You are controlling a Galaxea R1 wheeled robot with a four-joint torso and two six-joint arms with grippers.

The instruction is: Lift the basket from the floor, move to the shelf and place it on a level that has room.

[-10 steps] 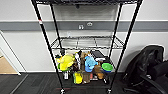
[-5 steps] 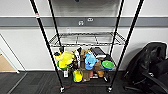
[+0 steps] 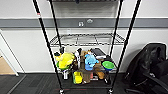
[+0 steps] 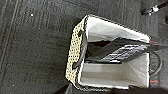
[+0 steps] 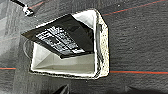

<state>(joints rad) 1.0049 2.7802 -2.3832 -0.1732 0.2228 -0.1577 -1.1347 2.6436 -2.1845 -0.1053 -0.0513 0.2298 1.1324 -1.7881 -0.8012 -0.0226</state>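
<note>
Basket (image 4: 112, 53) stands on the dark floor (image 4: 32, 50), right beneath both wrists, black flat item (image 5: 62, 37) propped inside. Neither set of jaws grips it. Ahead, the shelf (image 3: 85, 50) with its bare level (image 3: 86, 40).

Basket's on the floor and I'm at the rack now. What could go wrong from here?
1. A black flat item leans out over the rim of the basket; it may catch a rack post or slide out if the basket tilts.
2. The bare middle tier sits just above a tier crowded with toys; coming in too low could knock them.
3. A dark chair stands close beside the shelf, limiting room on that side.
</note>
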